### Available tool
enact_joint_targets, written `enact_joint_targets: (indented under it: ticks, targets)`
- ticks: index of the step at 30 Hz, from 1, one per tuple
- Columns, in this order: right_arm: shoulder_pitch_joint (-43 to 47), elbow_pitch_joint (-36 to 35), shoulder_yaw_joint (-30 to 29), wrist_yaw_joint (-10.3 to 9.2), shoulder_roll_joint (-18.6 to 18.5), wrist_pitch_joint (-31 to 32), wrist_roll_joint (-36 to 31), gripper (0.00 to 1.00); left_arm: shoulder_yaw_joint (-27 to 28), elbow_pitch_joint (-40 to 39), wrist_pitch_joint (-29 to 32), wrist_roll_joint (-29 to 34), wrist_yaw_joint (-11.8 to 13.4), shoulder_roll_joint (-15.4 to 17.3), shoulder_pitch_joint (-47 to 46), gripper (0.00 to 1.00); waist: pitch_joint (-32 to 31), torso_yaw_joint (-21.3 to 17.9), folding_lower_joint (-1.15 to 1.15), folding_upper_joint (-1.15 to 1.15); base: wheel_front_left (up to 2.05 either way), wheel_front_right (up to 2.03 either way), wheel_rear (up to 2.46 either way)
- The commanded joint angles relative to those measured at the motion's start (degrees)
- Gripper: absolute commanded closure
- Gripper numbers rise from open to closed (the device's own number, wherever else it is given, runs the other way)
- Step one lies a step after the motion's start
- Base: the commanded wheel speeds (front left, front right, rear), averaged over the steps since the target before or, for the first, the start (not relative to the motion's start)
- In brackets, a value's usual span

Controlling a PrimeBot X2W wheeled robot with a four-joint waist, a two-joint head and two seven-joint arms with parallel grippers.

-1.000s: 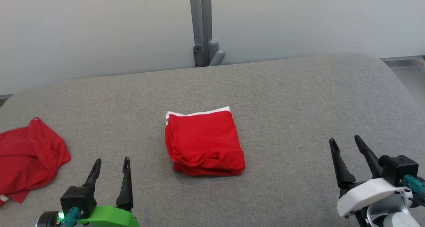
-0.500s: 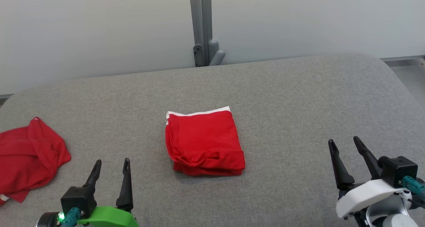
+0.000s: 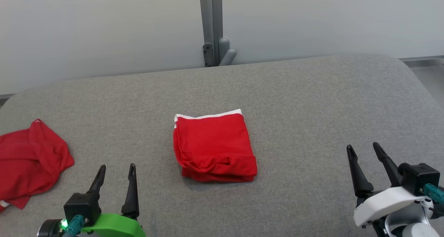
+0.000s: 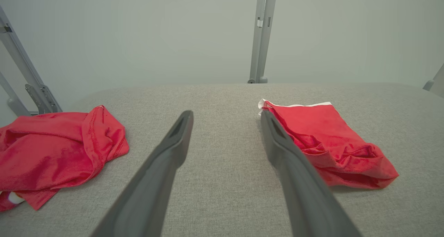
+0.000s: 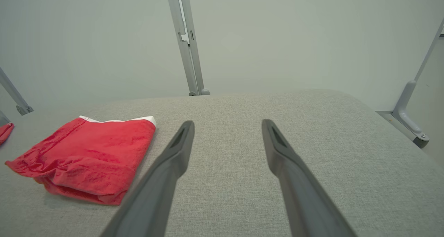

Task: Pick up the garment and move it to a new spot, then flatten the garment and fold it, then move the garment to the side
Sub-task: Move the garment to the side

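Both pincers stand apart and empty: left pincer (image 3: 117,166) at near left, right pincer (image 3: 362,146) at near right, neither touching cloth. Red fabric garment with a white band (image 3: 215,147), folded square, lies centrally on the grey fabric-covered surface (image 3: 312,102). Crumpled red cloth (image 3: 31,167) lies at the left edge. Judgement: folding appears complete and the shift aside is pending. That calls for a clamp through all layers at one edge.

a test lab: grey padded table (image 3: 312,91), bare panelled wall (image 3: 104,29).
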Motion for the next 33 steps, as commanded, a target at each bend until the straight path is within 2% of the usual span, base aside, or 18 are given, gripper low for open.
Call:
enact_joint_targets:
  ticks: [1,4,8,14,21,26,33]
  targets:
    - [-0.39,0.24,-0.51,0.00,-0.25,-0.47,-0.16,0.00,-0.15,-0.12,-0.09,-0.13,0.17,0.41,-1.19,0.00,0.42,0.27,0.00,0.00,0.00,0.00,0.00]
    - [-2.18,0.99,-1.11,0.00,-0.52,-0.79,0.35,0.00,-0.69,-0.22,-0.28,0.29,-0.42,0.41,-2.36,0.00,1.70,1.25,0.00,0.00,0.00,0.00,0.00]
    - [-7.26,3.89,0.94,0.00,-2.20,-0.59,1.38,0.00,-2.00,-0.24,-1.26,0.93,-1.36,-0.21,-5.99,0.00,6.69,4.28,0.00,0.00,0.00,0.00,0.00]
    - [-15.28,10.70,6.75,0.00,-3.59,-1.11,3.30,0.00,-3.66,1.64,-3.25,1.29,-2.69,-2.00,-11.30,0.00,12.87,8.56,0.00,0.00,0.00,0.00,0.00]
    - [-22.79,20.74,14.70,0.00,-3.25,-1.87,6.48,0.00,-5.60,5.02,-5.94,1.24,-4.05,-4.41,-15.89,0.00,17.03,12.52,0.00,0.00,0.00,0.00,0.00]
    - [-25.76,26.35,20.97,-0.01,-2.66,-1.47,9.29,0.00,-6.10,7.33,-7.43,0.85,-4.41,-5.39,-17.36,0.00,18.17,13.52,0.00,0.00,0.00,0.00,0.00]
    - [-28.26,32.64,25.27,0.00,-1.54,1.58,12.83,0.00,-6.49,8.84,-8.05,0.65,-4.68,-5.61,-18.29,0.00,18.56,12.96,0.00,0.00,0.00,0.00,0.00]
